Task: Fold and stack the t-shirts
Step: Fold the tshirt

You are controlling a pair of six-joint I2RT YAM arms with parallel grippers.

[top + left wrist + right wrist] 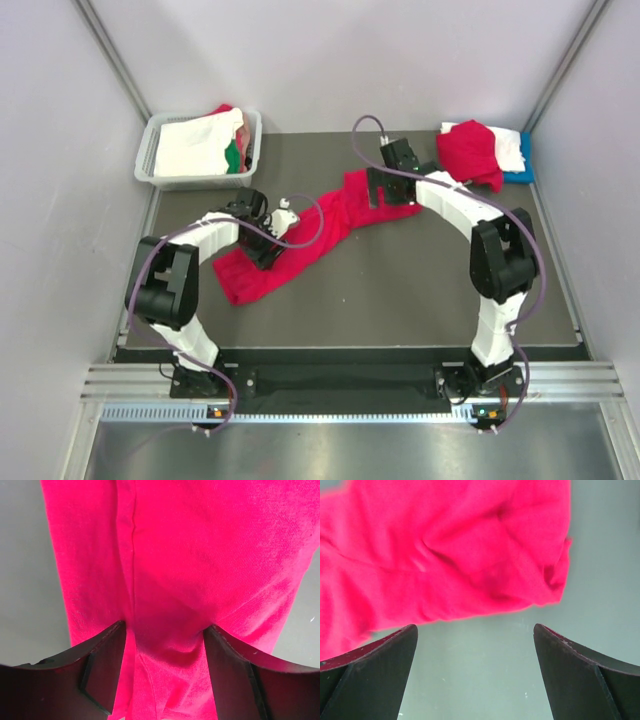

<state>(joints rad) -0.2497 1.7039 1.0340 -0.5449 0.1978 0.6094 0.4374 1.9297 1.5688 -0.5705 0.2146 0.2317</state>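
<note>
A bright red t-shirt (310, 240) lies stretched out in a long diagonal band across the dark table, from near left to far right. My left gripper (268, 240) is down on its lower half. In the left wrist view its fingers (107, 655) stand apart, and a raised ridge of the red cloth (200, 555) lies between them, not pinched. My right gripper (383, 190) is at the shirt's far right end. It (475, 627) is wide open over bare table, with the shirt's edge (470, 555) just past the fingertips. A stack of t-shirts (475, 150), red over white and blue, sits at the back right.
A pale plastic tub (160, 175) at the back left holds white, red and green clothes. Grey walls close in the table on three sides. A metal rail runs along the near edge by the arm bases.
</note>
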